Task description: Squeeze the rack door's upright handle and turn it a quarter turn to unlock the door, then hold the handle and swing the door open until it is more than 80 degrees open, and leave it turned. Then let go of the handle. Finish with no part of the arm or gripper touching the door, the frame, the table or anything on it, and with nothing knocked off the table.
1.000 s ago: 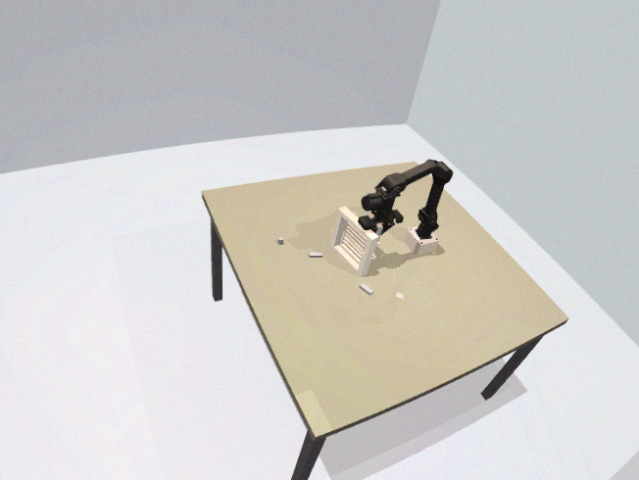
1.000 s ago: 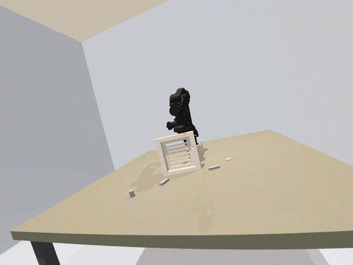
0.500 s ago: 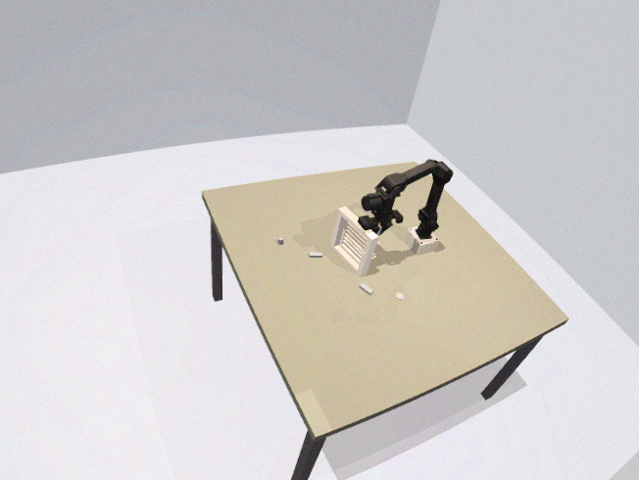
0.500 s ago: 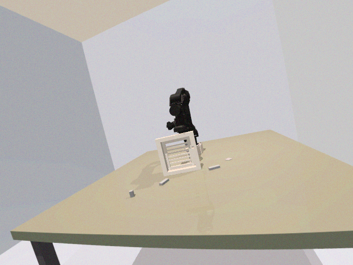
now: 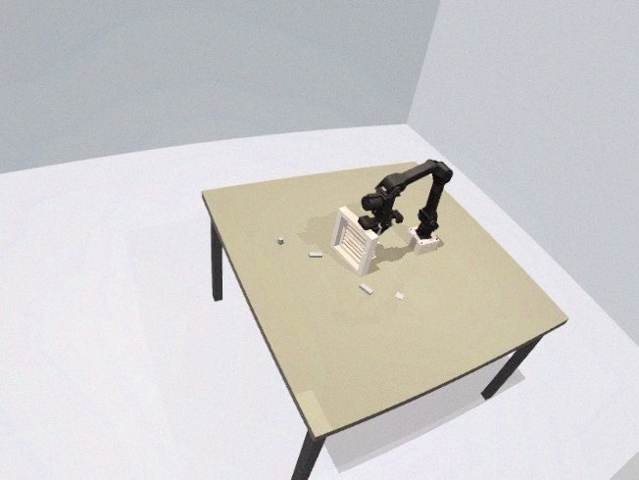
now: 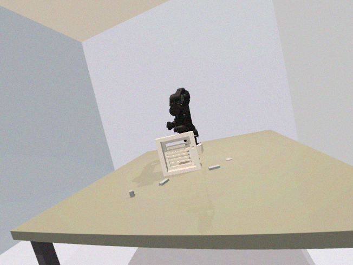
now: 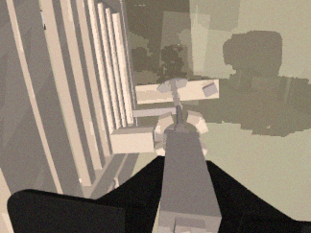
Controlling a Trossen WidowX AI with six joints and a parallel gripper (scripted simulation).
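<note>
small blocks on tan table (image 5: 439,330) (image 6: 256,199)
</note>
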